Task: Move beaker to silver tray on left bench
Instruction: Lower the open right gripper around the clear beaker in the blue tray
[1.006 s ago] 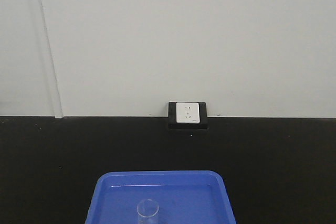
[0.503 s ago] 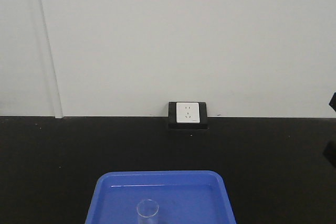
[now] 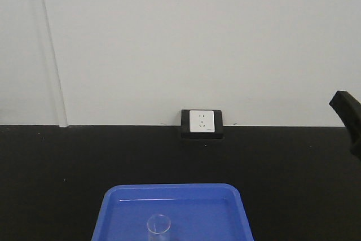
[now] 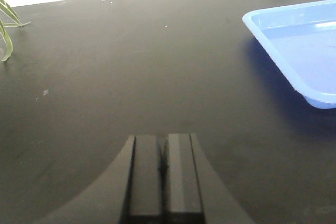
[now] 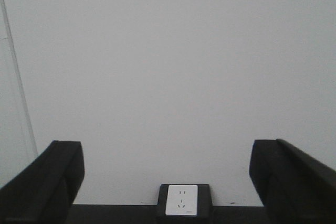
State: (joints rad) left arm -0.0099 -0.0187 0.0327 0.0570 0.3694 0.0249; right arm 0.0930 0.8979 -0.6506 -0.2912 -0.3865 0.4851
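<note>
Left gripper (image 4: 164,145): fingers pressed together, holding nothing, above bare black worktop (image 4: 131,66); corner of blue tray (image 4: 273,40) to its right. Beaker (image 3: 159,227) stands upright inside the blue tray, near its front edge, apart from both grippers; right gripper (image 5: 167,156) spread wide, empty, at the right, facing the wall socket (image 3: 202,122) at the worktop's far edge; white wall (image 3: 197,38) beyond.

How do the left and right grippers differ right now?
The left gripper is shut, fingers pressed together; the right gripper is wide open. The left points at the black bench; the right faces the wall socket. Both are black and hold nothing.
</note>
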